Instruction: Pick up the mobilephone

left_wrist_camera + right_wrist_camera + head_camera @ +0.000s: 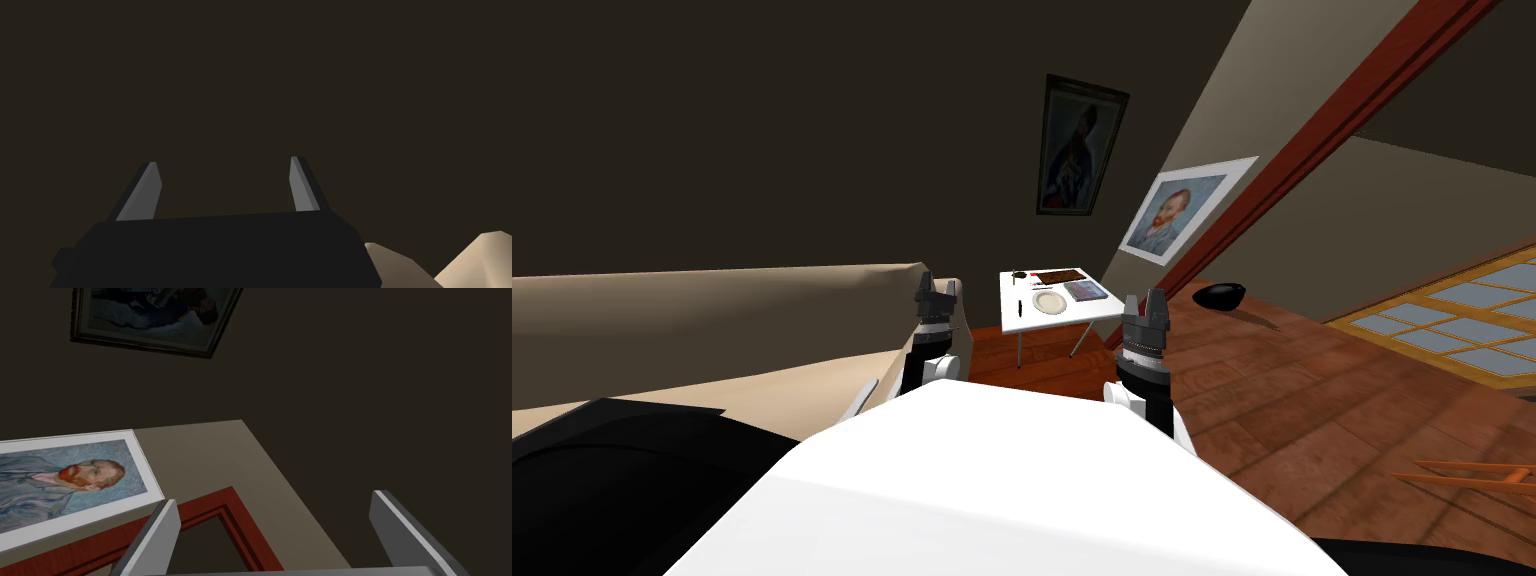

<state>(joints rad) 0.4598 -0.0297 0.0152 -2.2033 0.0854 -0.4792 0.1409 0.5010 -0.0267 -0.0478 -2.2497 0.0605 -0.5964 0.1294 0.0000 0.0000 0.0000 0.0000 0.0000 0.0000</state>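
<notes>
- Sofa (pixel 662 320), beige, at 9 o'clock of me.
- Table (pixel 1009 292), white, at 12 o'clock, well apart from both grippers.
- Left gripper (pixel 935 283) over sofa arm, fingers wide apart, empty.
- Right gripper (pixel 1146 298) at 4 o'clock of table, fingers wide apart, empty.
- Plate (pixel 1049 301) on table.
- Phone (pixel 1020 307), thin dark bar, on table at 9 o'clock of plate, apart from it.

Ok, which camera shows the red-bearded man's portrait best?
Right wrist view: the portrait is large, face clear, though cut at the edge. Head view shows it whole but small. Left wrist view faces a dark wall.
</notes>
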